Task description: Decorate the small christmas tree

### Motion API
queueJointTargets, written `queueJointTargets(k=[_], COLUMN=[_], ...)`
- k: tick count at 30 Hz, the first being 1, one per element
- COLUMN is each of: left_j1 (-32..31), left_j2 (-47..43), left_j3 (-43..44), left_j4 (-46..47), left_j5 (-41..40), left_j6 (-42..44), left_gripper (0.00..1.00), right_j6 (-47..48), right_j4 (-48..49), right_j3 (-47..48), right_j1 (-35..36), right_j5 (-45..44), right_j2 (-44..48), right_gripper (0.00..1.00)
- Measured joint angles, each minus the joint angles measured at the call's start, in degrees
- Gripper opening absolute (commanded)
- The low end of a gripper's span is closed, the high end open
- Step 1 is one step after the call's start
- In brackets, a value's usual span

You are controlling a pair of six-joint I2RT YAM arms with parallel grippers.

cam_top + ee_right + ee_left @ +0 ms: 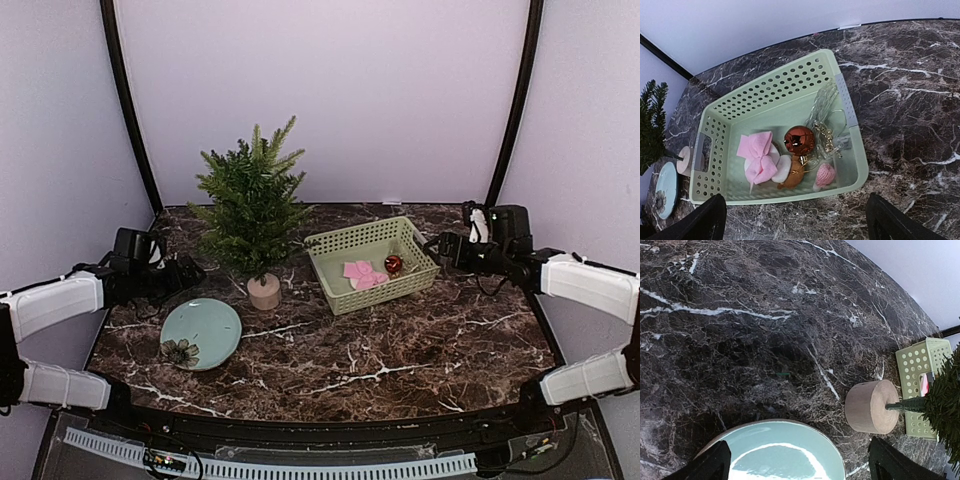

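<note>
With left gripper (pixel 188 270) and right gripper (pixel 448 247) spread empty and the bushy dark-green small christmas tree (pixel 252 205) bare beside the pale-green perforated plastic basket (pixel 775 87), its shiny red bauble (pixel 799 140) is judged next to be grasped.

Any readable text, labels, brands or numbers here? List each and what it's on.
None readable.
No lettering on the green basket, red bauble, pink bow, teal plate or tree pot.
The black-and-white patch on the right arm is too small to tell whether it is text.
</note>
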State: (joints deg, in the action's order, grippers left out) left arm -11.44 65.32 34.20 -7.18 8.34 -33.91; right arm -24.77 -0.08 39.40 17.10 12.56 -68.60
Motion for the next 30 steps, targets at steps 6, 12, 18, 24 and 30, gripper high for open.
queueJointTargets(k=[6,12,18,24,30], left_j1=[-0.37,-0.42,-0.42,-0.42,-0.87], left_j2=[0.00,3.48,13.14,22.05,27.98], left_j3=[-2.69,-2.84,-0.63,2.78,7.23], left_j4=[4.79,10.69,18.75,25.55,29.05], left_j5=[3.82,7.65,12.22,17.29,21.46], left_j6=[-0.39,-0.35,-0.42,-0.15,0.26], left_gripper=[0.99,0.97,0.93,0.85,0.77], right_j6=[1.88,2.73,2.62,2.80,3.23], right_j4=[-2.34,-3.82,-4.96,-6.84,-8.07], right_j3=[7.72,17.73,26.23,29.55,29.70], right_j1=[4.15,8.48,10.75,10.99,9.27], right_j5=[-0.39,-1.27,-3.19,-6.54,-8.81], right_j2=[-8.09,-19.28,-31.28,-38.18,-41.55], right_gripper=[0.91,0.83,0.83,0.84,0.85])
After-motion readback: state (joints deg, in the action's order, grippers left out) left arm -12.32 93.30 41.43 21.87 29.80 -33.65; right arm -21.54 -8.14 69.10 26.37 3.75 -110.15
